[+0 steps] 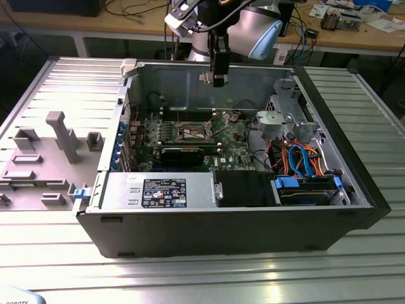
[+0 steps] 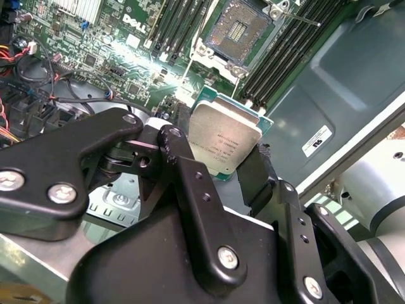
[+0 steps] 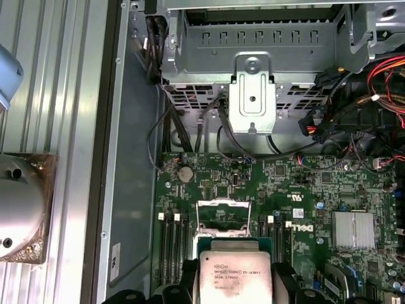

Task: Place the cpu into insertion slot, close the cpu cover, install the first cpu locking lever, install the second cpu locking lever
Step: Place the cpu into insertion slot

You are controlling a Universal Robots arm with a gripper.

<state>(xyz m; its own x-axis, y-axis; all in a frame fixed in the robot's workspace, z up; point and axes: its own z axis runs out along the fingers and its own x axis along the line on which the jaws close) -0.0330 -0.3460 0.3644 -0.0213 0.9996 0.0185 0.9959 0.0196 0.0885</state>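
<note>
Arm: I see it hanging over the open case (image 1: 209, 221) | gripper (image 1: 218, 77): fingers clamped on the cpu (image 2: 224, 142) | cpu: held in the air, above and apart from the insertion slot (image 2: 239, 28)

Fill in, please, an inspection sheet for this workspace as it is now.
Surface: ribbed metal table carries an open computer case.
Job's things: cpu held above the green board, not seated; insertion slot empty; cpu cover seems raised.
Clutter: grey fixture tray on the table, at the exterior view's left of the case.
Grippers: gripper shut on the cpu's edges.
Cables: orange and blue cables loose inside the case, at the exterior view's right.
Surroundings: workbench behind, with small items.
</note>
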